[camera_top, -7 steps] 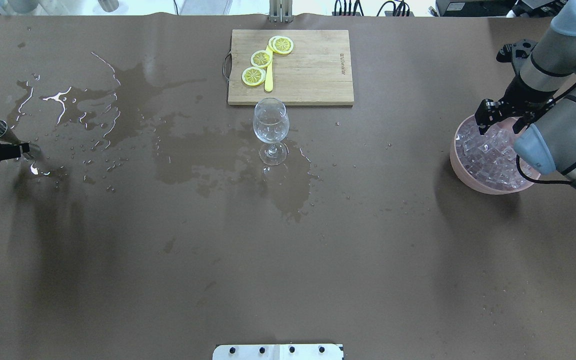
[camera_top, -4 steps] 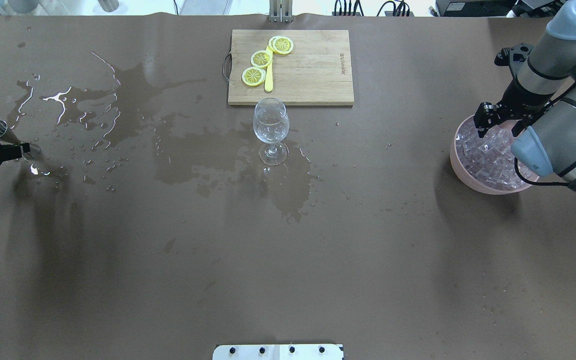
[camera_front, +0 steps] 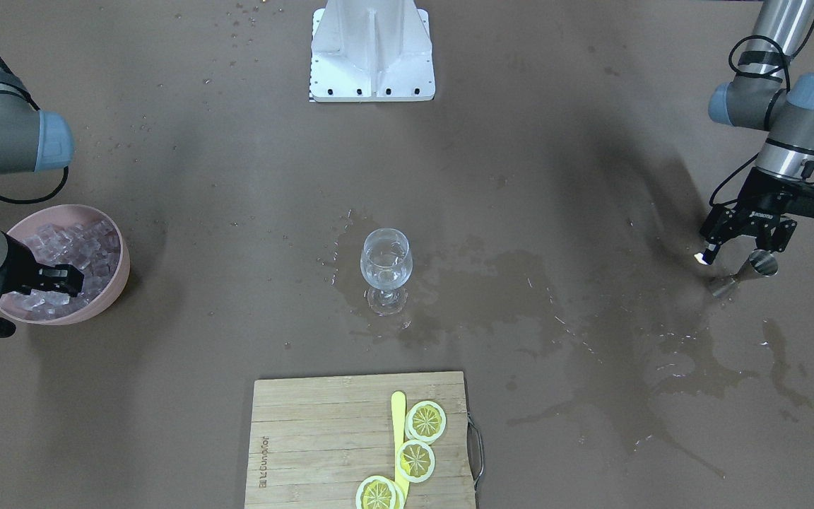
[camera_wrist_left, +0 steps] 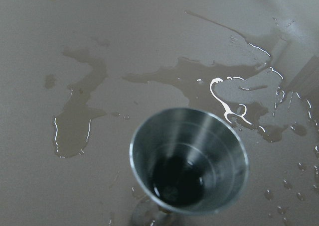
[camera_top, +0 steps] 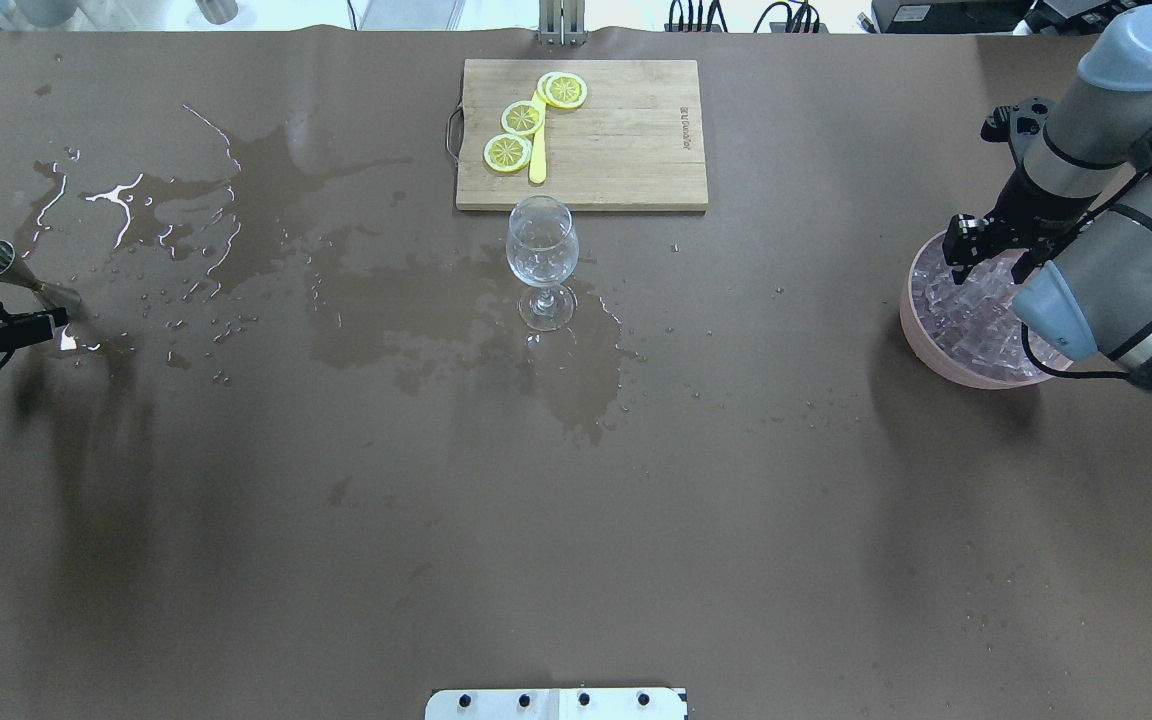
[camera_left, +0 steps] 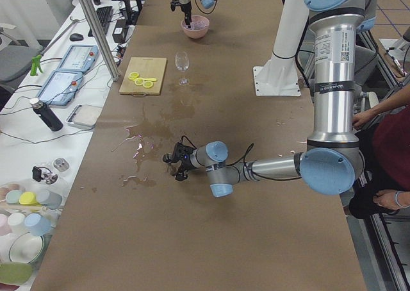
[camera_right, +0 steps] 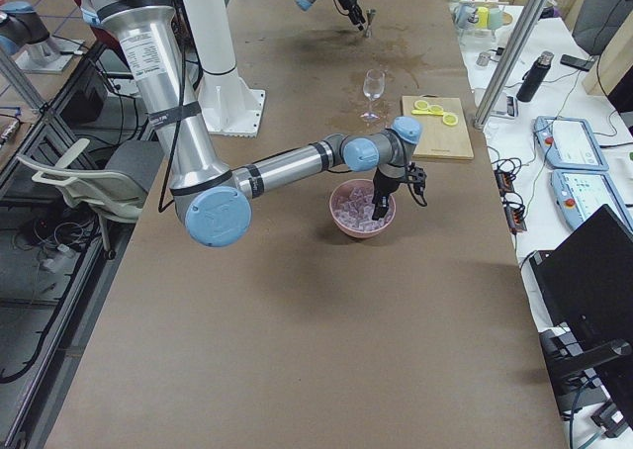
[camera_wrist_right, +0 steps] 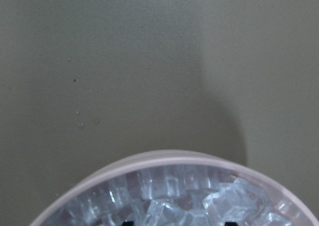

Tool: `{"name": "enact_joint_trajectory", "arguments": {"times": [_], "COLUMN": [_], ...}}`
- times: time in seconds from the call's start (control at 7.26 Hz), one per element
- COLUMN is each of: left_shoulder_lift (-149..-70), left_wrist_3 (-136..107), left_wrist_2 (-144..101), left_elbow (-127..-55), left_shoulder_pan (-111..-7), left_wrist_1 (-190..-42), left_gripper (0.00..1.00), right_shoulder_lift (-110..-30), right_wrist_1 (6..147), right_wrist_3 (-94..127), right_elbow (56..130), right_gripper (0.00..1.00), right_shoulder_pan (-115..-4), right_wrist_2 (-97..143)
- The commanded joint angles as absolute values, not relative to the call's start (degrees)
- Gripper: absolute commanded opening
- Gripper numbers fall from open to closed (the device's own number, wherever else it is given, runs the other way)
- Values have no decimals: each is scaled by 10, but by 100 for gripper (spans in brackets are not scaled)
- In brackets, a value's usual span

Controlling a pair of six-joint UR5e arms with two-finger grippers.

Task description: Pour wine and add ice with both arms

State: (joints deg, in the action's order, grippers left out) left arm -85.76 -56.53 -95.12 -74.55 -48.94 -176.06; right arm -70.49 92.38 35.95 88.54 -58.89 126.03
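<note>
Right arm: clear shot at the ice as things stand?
Probably yes. The right gripper hangs directly over the ice in the open pink bowl, jaws apart, and nothing lies between them.

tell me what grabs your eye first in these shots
A big wet spill spreads over the left half of the brown table, reaching the clear stemmed glass that stands upright mid-table, just beside a cutting board with lemon slices. At the table's right end, the right hand hangs open over a pink bowl heaped with ice.
</note>
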Motion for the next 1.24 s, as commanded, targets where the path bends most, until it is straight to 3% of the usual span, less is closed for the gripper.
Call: {"name": "enact_joint_trajectory", "arguments": {"times": [0.0, 1.1], "left_shoulder_lift": [-846, -851], "left_wrist_3": [-566, -561], "left_wrist_2": [-922, -791], "left_elbow": [-745, -736], "left_shoulder_pan": [-480, -423], "left_wrist_1": [-1778, -1789], "left_gripper": [95, 93], "right_shoulder_lift": [-704, -697], "right_wrist_1": [924, 925], "right_wrist_3": [360, 361], "right_elbow": [887, 884], "right_gripper": [53, 23], "right_shoulder_pan": [-589, -589], "right_wrist_2": [1260, 1260]}}
